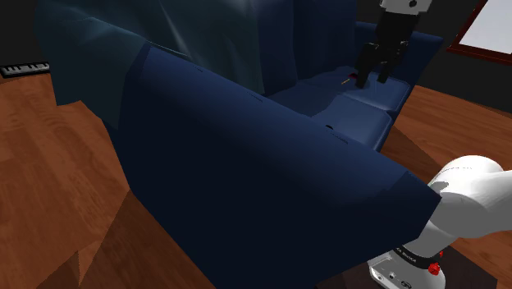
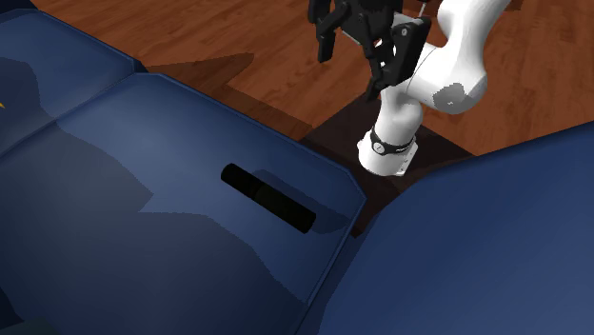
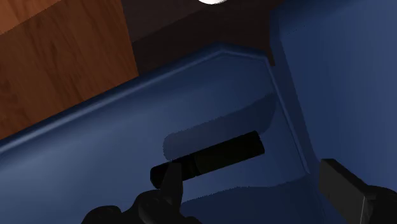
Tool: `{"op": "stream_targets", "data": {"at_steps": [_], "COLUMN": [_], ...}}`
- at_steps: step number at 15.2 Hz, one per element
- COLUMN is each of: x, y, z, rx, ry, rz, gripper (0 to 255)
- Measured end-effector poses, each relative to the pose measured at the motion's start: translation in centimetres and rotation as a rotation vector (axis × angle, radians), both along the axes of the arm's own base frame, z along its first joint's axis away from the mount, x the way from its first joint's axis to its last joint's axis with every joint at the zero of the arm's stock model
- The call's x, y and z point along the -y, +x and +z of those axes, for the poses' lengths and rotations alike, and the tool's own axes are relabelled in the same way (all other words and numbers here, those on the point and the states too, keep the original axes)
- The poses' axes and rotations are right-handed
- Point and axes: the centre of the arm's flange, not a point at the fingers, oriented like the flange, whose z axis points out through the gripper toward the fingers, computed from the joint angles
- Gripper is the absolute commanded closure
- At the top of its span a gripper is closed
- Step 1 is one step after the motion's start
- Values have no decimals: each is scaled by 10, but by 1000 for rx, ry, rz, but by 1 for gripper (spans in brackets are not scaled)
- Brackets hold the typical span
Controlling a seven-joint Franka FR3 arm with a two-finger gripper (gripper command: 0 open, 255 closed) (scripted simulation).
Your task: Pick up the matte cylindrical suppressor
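Okay, closest in, wrist view: end effector (image 3: 249,175) has its fingers spread apart and clasps nothing. One fingertip (image 3: 169,181) overlaps one end of the suppressor (image 3: 207,157) in the picture; cannot tell contact from that view. The suppressor is a plain matte black cylinder lying flat on a blue seat cushion (image 3: 114,146) of the sofa, close to the cushion's edge and beside a taller blue sofa part (image 3: 337,76). Wooden floor (image 3: 57,57) lies past the cushion.

Second exterior view: suppressor (image 2: 268,198) sits at frame centre, lying diagonally on the cushion (image 2: 143,143), near that cushion's right-hand corner. End effector (image 2: 347,71) hangs at upper centre of the frame, open, well above the cushion and apart from the suppressor. White arm (image 2: 428,76) is at upper right, its base on the dark stand (image 2: 328,143), just behind the cushion corner. Floor (image 2: 190,38) runs across the top of the frame.

Shoulder view: arm (image 1: 468,205) at lower right, the sofa (image 1: 246,189) with its armrest side across the middle of the frame. End effector (image 1: 371,78) at upper right, over the seat cushions, fingers apart. Farther off, a keyboard (image 1: 25,69) at the upper left edge.
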Motion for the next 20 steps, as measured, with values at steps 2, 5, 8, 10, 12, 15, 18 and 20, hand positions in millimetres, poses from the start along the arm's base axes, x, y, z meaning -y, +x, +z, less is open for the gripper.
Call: {"op": "stream_targets", "data": {"at_steps": [2, 5, 8, 10, 12, 15, 18, 20], "x": [-1, 0, 6, 9, 17, 28, 44, 57], "y": [5, 24, 49, 64, 79, 102, 119, 131], "z": [-5, -34, -68, -89, -110, -146, -177, -201], "rx": [-2, -13, -25, -33, -40, -51, -63, -72], "ry": [-2, -11, -21, -28, -35, -46, -56, -63], "rz": [-22, -144, -289, -387, -485, -632, -780, -878], "gripper": [0, 0, 0, 0, 0, 0, 0, 0]}}
